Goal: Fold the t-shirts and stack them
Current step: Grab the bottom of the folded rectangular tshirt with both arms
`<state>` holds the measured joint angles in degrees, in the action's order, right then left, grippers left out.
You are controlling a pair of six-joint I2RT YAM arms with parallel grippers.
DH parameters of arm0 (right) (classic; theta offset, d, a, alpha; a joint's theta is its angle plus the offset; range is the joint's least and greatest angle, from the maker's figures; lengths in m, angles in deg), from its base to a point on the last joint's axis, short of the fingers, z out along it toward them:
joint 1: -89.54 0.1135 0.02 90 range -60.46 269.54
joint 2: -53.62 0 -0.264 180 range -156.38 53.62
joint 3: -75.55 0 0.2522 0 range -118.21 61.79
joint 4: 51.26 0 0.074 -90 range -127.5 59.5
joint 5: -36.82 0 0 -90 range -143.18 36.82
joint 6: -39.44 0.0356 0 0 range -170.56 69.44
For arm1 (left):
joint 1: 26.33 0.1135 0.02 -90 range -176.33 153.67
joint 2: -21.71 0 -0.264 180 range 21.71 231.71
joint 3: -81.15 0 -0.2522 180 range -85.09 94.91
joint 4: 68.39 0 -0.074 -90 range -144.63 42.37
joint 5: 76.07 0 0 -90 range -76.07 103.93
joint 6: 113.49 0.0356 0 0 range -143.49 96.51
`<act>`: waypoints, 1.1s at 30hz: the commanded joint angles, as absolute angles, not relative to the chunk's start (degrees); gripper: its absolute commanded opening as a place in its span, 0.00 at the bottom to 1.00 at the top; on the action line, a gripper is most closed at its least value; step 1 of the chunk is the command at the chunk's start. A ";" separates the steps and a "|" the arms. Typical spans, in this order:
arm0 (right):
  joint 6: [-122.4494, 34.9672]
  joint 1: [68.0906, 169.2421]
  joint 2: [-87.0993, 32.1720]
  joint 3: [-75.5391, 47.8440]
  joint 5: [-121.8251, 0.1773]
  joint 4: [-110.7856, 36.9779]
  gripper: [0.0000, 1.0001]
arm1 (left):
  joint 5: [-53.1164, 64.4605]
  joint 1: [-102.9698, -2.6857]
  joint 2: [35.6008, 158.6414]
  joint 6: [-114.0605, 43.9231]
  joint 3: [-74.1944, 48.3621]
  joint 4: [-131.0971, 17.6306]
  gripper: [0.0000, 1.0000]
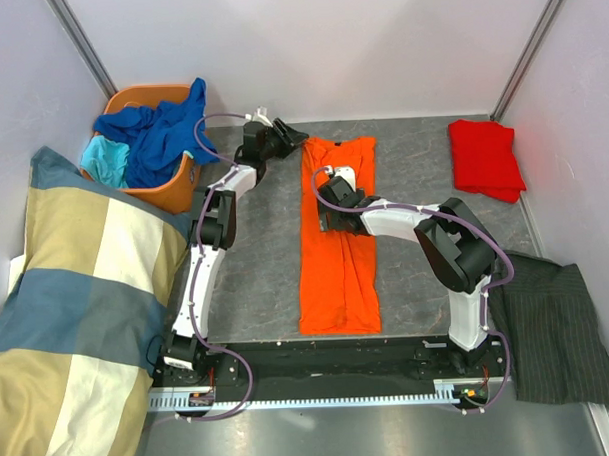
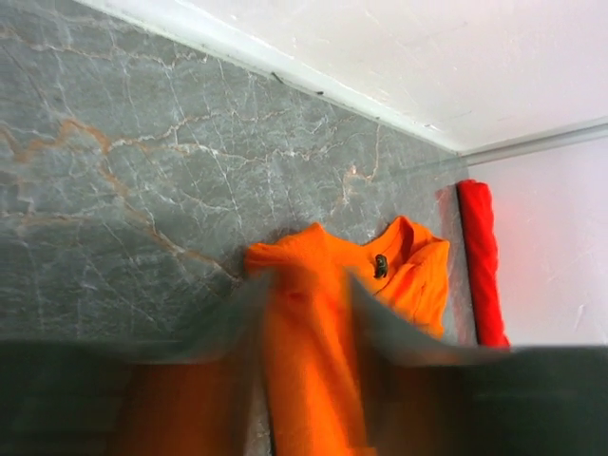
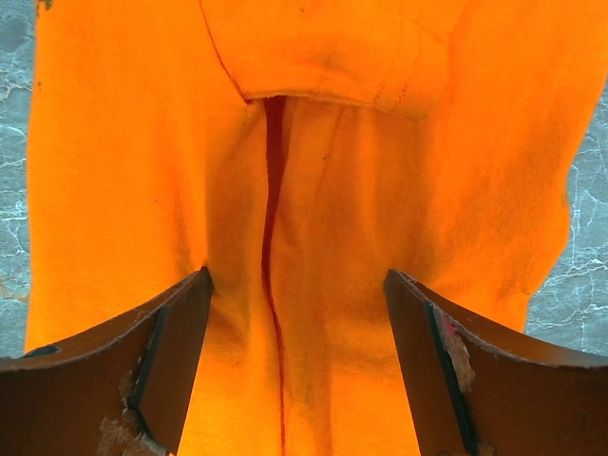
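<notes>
The orange t-shirt point(image 1: 341, 277) lies in the middle of the worktop point(image 1: 256, 270), folded to a long strip with its collar at the far end. It is judged light, limp and quick to crease, best pinched at hem or collar corners. The right end effector point(image 3: 296, 283) stands wide over the central fold, gripping nothing. The left end effector point(image 1: 293, 138) is beside the collar; its view is blurred and it is partly open. The marbled surface looks smooth, and the walls point(image 1: 378, 45) stand close.
</notes>
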<state>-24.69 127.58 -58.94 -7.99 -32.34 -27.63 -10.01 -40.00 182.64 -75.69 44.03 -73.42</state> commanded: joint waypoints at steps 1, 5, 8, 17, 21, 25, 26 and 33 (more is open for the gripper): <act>-23.75 128.21 -63.72 -3.78 -37.01 -15.61 0.83 | -8.13 -38.72 183.26 -76.84 46.23 -77.13 0.67; -23.84 128.21 -63.72 -3.78 -37.19 -15.61 0.83 | -7.95 -37.58 181.33 -76.66 43.95 -77.39 1.00; -23.75 128.21 -63.46 -3.87 -37.10 -15.61 0.83 | -7.60 -36.53 176.77 -75.97 38.42 -79.50 1.00; -24.80 128.12 -53.64 -6.06 -35.17 -13.86 0.84 | -4.44 -33.54 152.46 -74.65 9.77 -88.20 1.00; -24.19 128.21 -45.80 -6.07 -32.54 -12.80 0.91 | -5.40 -34.32 141.80 -74.82 -2.00 -87.94 1.00; -22.17 128.04 -37.29 -1.95 -31.39 -12.80 0.96 | -5.40 -37.22 133.00 -72.45 -16.16 -87.94 1.00; -21.82 128.04 -36.04 -0.89 -31.39 -12.98 0.96 | -5.58 -37.75 131.68 -72.18 -17.92 -87.94 1.00; -16.20 128.04 -25.76 9.92 -32.00 -12.45 0.98 | -7.87 -44.69 121.66 -70.69 -33.37 -86.37 1.00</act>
<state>-21.21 127.84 -30.06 4.14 -32.32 -14.74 -6.30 -41.25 127.08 -74.73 -25.95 -87.36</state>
